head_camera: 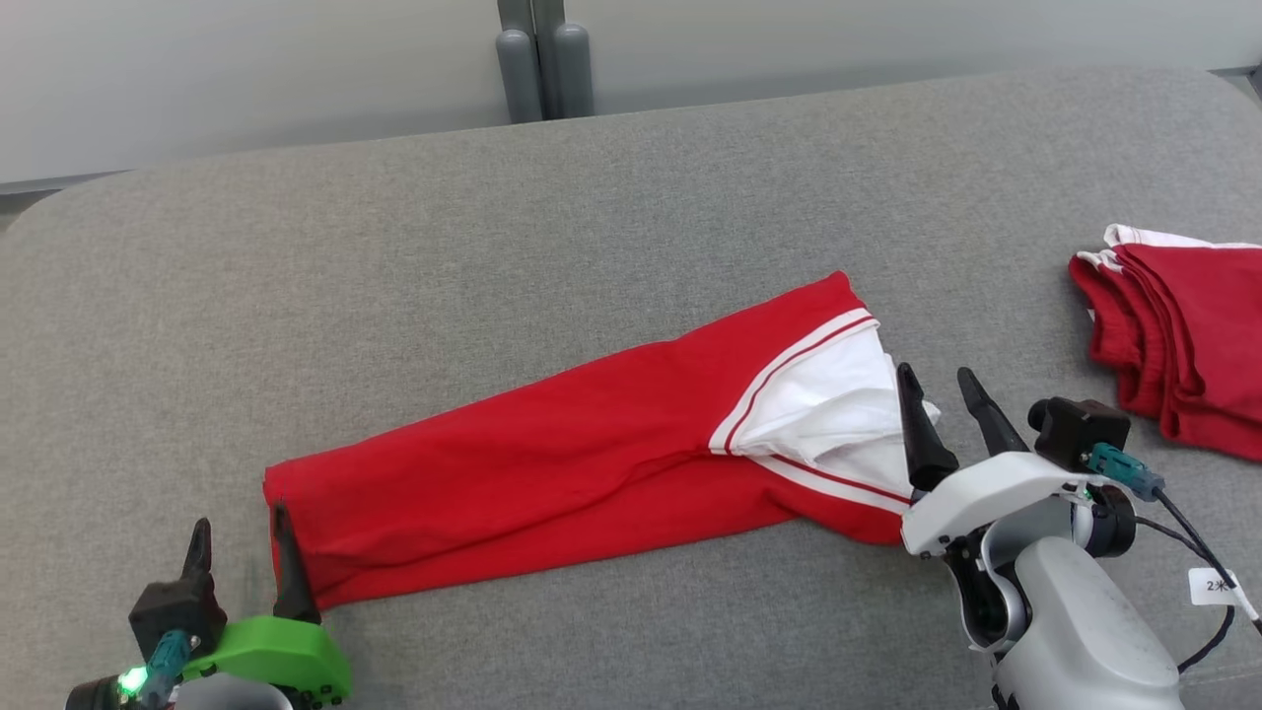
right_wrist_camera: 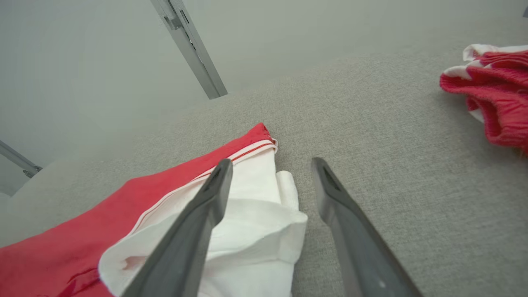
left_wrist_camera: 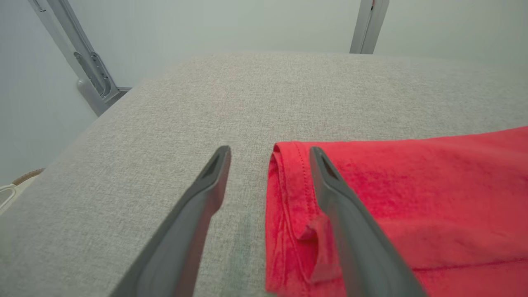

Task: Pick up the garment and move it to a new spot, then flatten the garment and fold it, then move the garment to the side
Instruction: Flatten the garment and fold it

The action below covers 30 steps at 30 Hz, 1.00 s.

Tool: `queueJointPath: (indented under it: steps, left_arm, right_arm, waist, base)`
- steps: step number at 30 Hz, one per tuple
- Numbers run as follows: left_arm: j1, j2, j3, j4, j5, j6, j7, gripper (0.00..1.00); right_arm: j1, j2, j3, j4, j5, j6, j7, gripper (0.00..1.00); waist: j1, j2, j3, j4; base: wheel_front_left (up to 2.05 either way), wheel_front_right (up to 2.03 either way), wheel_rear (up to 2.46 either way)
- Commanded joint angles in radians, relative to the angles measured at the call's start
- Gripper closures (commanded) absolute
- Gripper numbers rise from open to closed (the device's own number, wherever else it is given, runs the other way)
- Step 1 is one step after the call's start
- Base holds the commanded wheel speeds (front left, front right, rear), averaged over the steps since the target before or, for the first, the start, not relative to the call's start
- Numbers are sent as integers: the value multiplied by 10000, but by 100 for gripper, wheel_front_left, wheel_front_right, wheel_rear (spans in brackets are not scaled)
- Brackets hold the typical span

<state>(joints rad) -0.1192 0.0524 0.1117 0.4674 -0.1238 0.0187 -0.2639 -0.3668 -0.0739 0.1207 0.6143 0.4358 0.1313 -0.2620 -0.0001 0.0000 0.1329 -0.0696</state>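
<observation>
Garment folded into long red strip, flat on grey cushion, running 7 o'clock to 2 o'clock, head view. Left gripper spread, gripping nothing, astride 7 o'clock hem. Right gripper spread, empty, at white end. Other red pile at 3 o'clock.

Found the garment lying on the worktop, slanting from near left to far right. Noted the left gripper at the garment's near-left end, with one of its fingers above the cloth just inside the garment's edge and the other left of that edge, above bare worktop. Noted the right gripper at the garment's right end, one of its fingers over the cloth, the other past it to the right. Saw a heap of clothes well apart to the garment's right. Saw two posts behind the garment, beyond the worktop's far edge.
</observation>
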Motion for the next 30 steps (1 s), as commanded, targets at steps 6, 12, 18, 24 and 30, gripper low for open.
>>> queueJointPath:
  steps: [6,12,18,24,30]
  left_arm:
    - [616,6,-443,-473,-506,359,0,0]
    - [681,9,-846,-595,-753,542,0,0]
    - [435,6,-1054,-606,-849,593,0,0]
    - [272,5,-1131,-639,-818,562,0,0]
    - [173,5,-1255,-610,-895,614,0,0]
  right_arm:
    - [137,101,-314,36,-494,-12,-32,0]
    - [-130,150,-482,958,-854,-12,-31,0]
    - [-601,185,-887,2200,-1231,-12,-29,0]
    - [-990,228,-940,3638,-1134,-12,0,0]
    - [-1150,351,62,4465,33,11,138,82]
  waist:
    - [1,0,-173,413]
    - [1,0,-109,804]
    - [1,0,120,1146]
    - [1,0,319,1411]
    - [1,0,446,1582]
  base:
    - [0,0,0]
    - [0,0,0]
    - [0,0,0]
    - [0,0,0]
    - [0,0,0]
